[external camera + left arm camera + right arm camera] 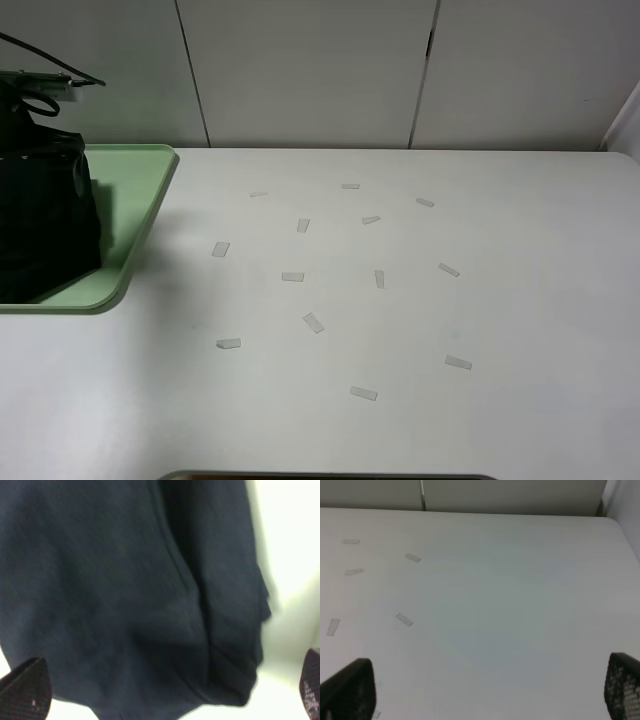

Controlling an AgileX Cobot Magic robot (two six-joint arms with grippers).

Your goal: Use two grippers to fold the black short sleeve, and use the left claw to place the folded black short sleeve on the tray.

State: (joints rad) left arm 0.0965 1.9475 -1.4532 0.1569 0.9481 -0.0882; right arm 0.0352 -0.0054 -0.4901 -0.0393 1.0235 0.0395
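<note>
The folded black short sleeve [45, 220] lies on the pale green tray [135, 200] at the far left of the table. My left arm [25, 95] with its cables hangs right over it at the frame's edge. In the left wrist view the dark cloth [125, 590] fills the picture. My left gripper [160, 695] is open just above the cloth, its fingertips [25, 690] spread to the corners and clamping nothing. My right gripper [480, 690] is open over bare white table, holding nothing, and is out of the high view.
Several small pale tape strips [313, 322] are scattered over the middle of the white table [520, 300]. Grey wall panels [310, 70] stand behind the table's far edge. A dark rim [320, 476] shows at the near edge.
</note>
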